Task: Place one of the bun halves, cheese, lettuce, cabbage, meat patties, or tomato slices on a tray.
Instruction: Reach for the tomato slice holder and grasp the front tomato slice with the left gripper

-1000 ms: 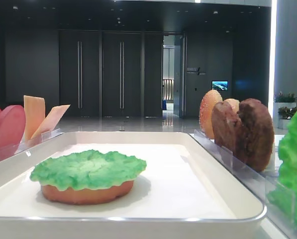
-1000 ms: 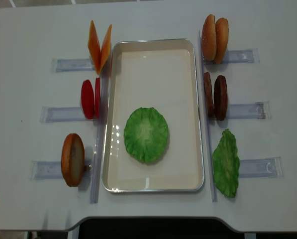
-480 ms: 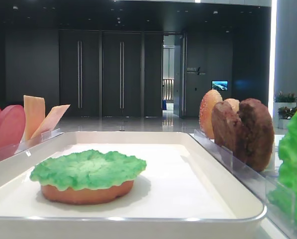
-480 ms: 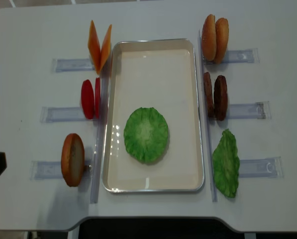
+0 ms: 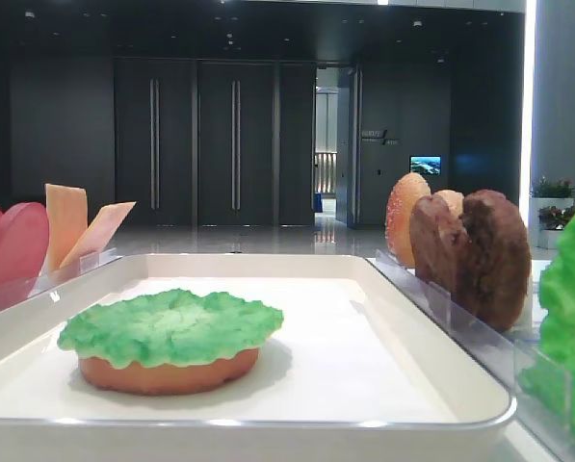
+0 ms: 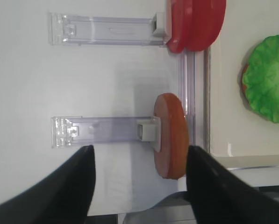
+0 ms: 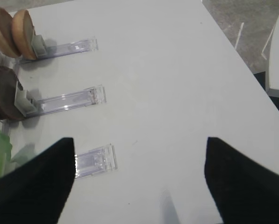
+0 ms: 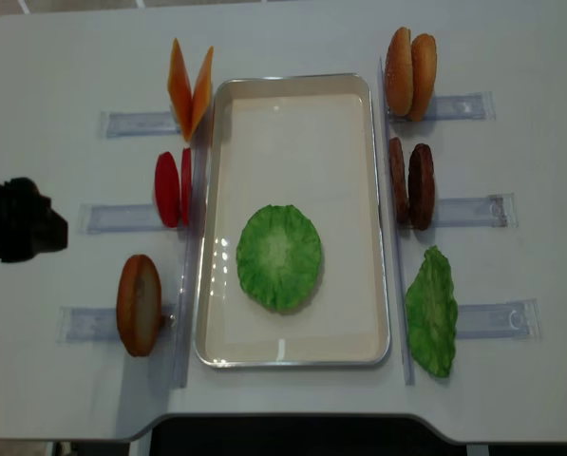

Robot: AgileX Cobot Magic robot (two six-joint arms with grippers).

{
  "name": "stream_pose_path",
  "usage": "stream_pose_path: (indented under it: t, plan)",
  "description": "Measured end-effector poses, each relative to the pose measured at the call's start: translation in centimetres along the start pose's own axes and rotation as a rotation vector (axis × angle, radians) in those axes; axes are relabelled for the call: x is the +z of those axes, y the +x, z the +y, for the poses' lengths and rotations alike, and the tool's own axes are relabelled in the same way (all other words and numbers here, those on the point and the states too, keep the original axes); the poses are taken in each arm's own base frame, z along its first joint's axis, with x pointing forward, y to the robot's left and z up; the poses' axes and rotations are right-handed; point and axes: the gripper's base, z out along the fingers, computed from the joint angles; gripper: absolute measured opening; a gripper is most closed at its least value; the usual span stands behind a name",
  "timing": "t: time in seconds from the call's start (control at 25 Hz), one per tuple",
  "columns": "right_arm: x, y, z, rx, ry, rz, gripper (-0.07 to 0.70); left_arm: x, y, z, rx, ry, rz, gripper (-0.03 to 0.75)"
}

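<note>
Tray (image 8: 292,90) sits at the table's (image 8: 292,38) middle, holding one bun half (image 5: 167,373) with a lettuce leaf (image 8: 279,256) lying flat on top of it, toward the near end; the far part of the tray is bare white.

Left of the tray, three clear racks (image 8: 131,123) hold things on edge: cheese (image 8: 190,87) at the far rack, two tomato slices (image 8: 174,187) touching each other at the middle rack, and a lone bun (image 8: 139,304) at the near rack. On the right, the far rack has two buns (image 8: 410,73), the middle one two patties (image 8: 411,185), and the near one a second lettuce (image 8: 431,312).

My left gripper (image 6: 139,186) hangs over the table left of the racks, between the tomato and near bun rows; its fingers (image 6: 60,191) stand wide apart with nothing between them. My right gripper (image 7: 139,182) hovers over bare table right of the right-hand racks, fingers (image 7: 242,182) spread, holding nothing.
</note>
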Motion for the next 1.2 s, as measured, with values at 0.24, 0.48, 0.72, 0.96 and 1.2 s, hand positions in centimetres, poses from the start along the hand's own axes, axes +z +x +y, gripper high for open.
stream_pose_path:
  t: [0.24, 0.48, 0.72, 0.96, 1.2]
  plan:
    - [0.0, 0.0, 0.0, 0.000, 0.000, 0.000, 0.539, 1.6, -3.5, -0.1, -0.003, -0.002, 0.049, 0.470]
    - [0.0, 0.0, 0.0, 0.000, 0.000, 0.000, 0.539, 2.8, -5.4, 0.0, 0.011, -0.012, 0.075, 0.470]
    - [0.0, 0.0, 0.0, 0.000, 0.000, 0.000, 0.539, 4.3, -7.0, 0.4, 0.034, -0.047, 0.111, 0.470]
    - [0.0, 0.0, 0.0, 0.000, 0.000, 0.000, 0.539, 6.4, -9.6, 0.4, 0.023, -0.046, 0.173, 0.470]
    - [0.0, 0.0, 0.0, 0.000, 0.000, 0.000, 0.539, 7.6, -12.3, 0.3, 0.021, -0.043, 0.202, 0.470]
